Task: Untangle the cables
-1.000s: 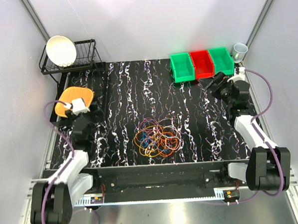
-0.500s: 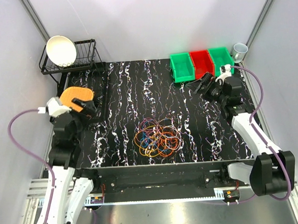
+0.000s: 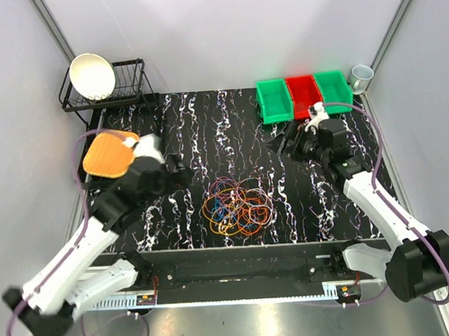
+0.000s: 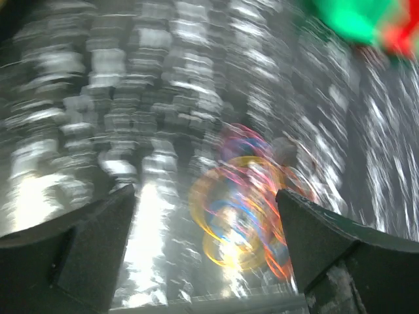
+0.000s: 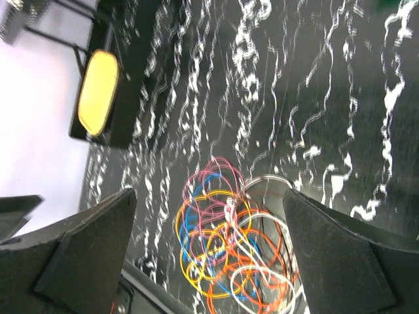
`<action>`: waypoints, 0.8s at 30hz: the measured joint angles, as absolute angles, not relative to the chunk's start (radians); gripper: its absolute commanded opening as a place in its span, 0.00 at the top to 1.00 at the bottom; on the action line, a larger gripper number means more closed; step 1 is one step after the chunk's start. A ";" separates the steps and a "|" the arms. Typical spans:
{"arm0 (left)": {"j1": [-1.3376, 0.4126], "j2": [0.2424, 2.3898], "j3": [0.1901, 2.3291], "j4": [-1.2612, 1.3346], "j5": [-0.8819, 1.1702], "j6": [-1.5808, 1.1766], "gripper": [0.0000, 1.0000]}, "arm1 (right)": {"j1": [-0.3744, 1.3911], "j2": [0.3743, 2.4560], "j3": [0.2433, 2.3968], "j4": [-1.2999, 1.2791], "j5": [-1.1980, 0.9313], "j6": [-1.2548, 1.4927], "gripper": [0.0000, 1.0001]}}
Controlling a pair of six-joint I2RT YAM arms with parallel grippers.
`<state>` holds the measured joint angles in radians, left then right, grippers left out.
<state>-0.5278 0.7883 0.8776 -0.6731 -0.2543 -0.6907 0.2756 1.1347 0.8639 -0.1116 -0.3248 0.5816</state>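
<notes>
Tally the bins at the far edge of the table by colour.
Green bins: 2
Red bin: 1
Total: 3

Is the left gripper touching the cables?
Apart. The top external view shows bare table between the left gripper and the cables.
</notes>
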 measured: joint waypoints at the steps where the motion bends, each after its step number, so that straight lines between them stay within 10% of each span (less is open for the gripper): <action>1: -0.611 0.826 0.916 -0.673 -0.276 -0.690 0.09 | 0.284 1.135 0.864 -0.123 -0.323 0.577 0.00; 24: -0.803 1.545 1.030 -0.437 -0.273 -0.640 0.35 | 0.327 1.237 0.944 -0.387 -0.225 0.501 0.00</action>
<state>-0.8032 1.5448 1.0302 -0.4374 -0.2733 -0.6403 0.3275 1.2369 0.9436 -0.3866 -0.2253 0.5014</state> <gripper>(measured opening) 0.691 0.994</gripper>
